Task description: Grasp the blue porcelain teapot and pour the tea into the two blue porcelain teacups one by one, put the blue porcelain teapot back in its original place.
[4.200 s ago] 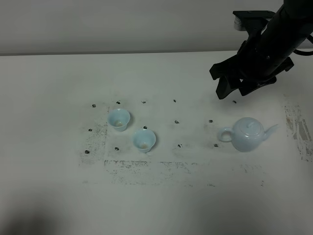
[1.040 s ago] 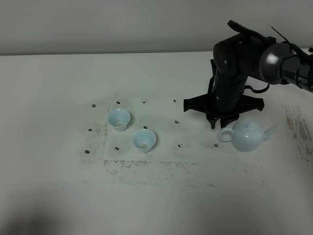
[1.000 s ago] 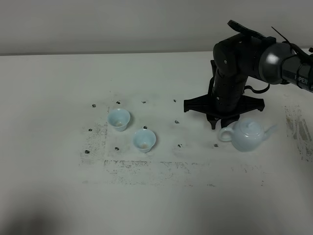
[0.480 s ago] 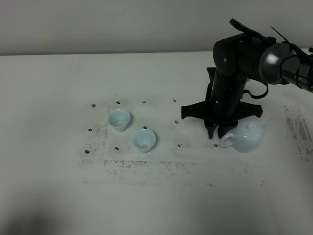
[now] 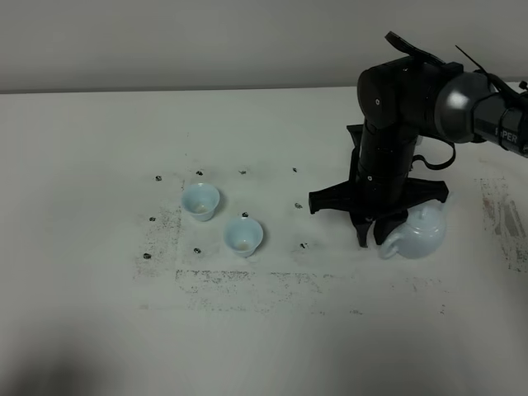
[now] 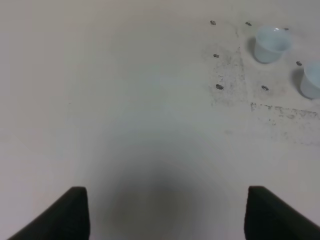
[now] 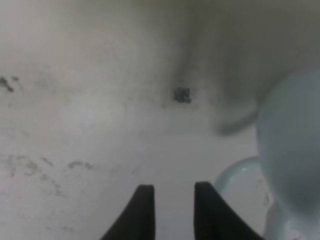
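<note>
The blue porcelain teapot (image 5: 419, 235) is upright, well to the right of the two blue porcelain teacups (image 5: 200, 201) on the table (image 5: 99, 165). My right tool (image 7: 172, 215) is at its handle with the jaws narrow. I cannot tell if it grips. I judge nothing is poured yet, so both pours and the return remain.

The right arm (image 5: 396, 107) is built of glossy black rounded housings, with a silver-grey domed cap (image 5: 456, 101) at one joint and white lettering (image 5: 505, 132) on the link beyond it; thin black cables (image 5: 441, 163) loop beside the wrist, and a flat black crossbar (image 5: 334, 198) spans it. The right pincer (image 7: 173, 189) has two slim black fingers that taper to blunt tips; of the left pincer (image 6: 166, 200) only two dark, blocky finger ends show, blurred.
</note>
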`<state>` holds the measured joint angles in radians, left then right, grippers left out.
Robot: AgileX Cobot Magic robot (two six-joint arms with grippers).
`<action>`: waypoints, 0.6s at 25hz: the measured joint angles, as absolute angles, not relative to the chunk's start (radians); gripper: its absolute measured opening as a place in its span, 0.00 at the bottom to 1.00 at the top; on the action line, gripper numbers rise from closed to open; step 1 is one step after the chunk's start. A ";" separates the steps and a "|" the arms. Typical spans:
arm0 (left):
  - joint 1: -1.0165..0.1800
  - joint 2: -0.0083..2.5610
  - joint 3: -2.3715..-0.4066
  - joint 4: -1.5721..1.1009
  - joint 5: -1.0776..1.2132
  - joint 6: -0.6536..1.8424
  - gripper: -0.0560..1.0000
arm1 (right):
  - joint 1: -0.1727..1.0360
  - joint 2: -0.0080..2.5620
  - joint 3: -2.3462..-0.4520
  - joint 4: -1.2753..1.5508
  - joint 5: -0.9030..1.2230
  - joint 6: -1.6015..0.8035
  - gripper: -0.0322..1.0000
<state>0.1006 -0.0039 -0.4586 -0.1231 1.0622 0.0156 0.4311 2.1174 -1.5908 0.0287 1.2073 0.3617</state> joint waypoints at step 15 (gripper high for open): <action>0.101 -0.004 -0.459 -0.123 1.062 0.016 0.64 | 0.660 1.646 -1.341 -0.249 1.159 0.586 0.21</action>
